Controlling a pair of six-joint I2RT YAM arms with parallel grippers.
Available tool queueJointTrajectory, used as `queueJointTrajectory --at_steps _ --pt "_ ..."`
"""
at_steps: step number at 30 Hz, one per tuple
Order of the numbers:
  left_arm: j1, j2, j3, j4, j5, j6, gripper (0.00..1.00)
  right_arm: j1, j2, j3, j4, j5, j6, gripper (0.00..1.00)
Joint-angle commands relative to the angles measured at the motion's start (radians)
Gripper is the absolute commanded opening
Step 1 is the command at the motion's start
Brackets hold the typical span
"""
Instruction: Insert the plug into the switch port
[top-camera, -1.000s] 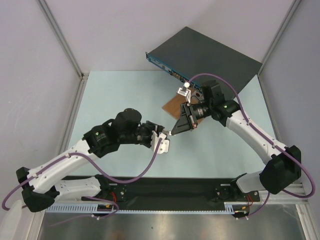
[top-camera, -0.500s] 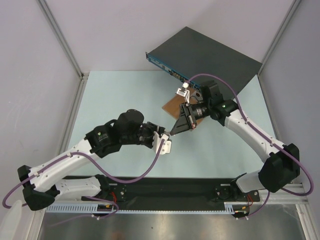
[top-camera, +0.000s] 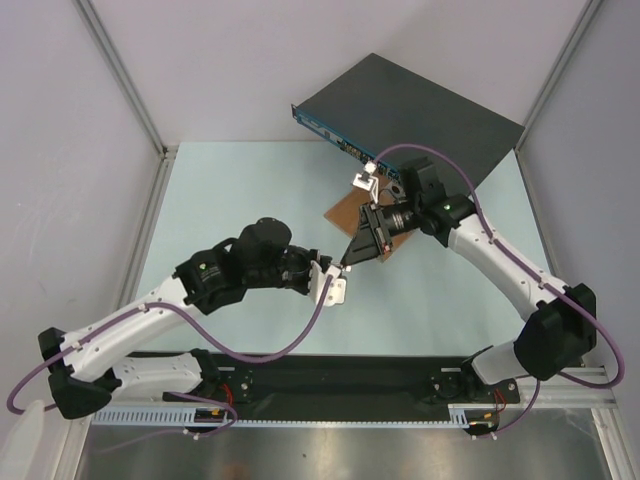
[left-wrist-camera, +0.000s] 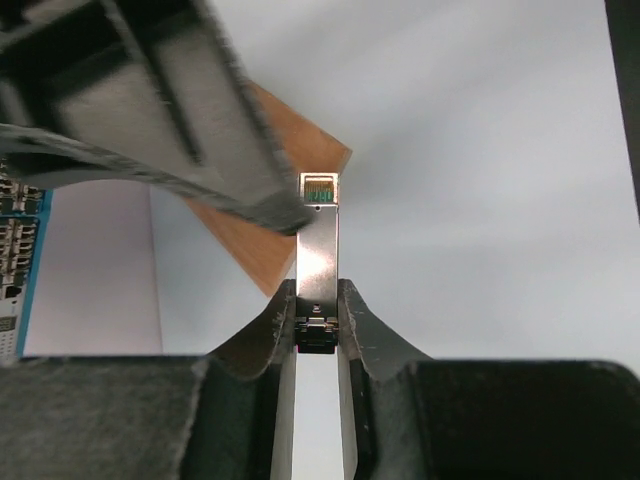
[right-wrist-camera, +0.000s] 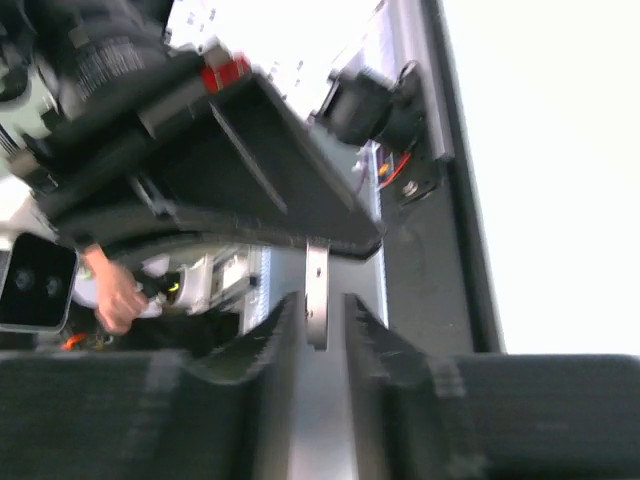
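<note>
Pinches slim, shiny metal plug (left-wrist-camera: 317, 255) between matte black left gripper (left-wrist-camera: 317, 303) fingers. Cannot tell hold of right gripper (right-wrist-camera: 320, 302). Shifted slightly rightward since earlier.

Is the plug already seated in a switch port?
No: the left gripper holds the plug by its end, apart from the switch.

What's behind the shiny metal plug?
Behind the plug, a brown wooden board lies on the pale table. The right gripper's black finger covers part of the board, hiding its full shape.
</note>
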Motion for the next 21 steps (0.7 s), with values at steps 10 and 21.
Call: queueJointTrajectory --at_steps 10,21 --pt "-0.013 0.248 0.299 -0.077 -0.153 -0.780 0.00 -0.284 -0.036 0.376 0.130 0.298 0.049 0.68" --pt "-0.017 0.555 0.609 -0.066 -0.437 -1.165 0.00 -0.788 -0.248 0.198 0.082 0.433 0.143 0.84"
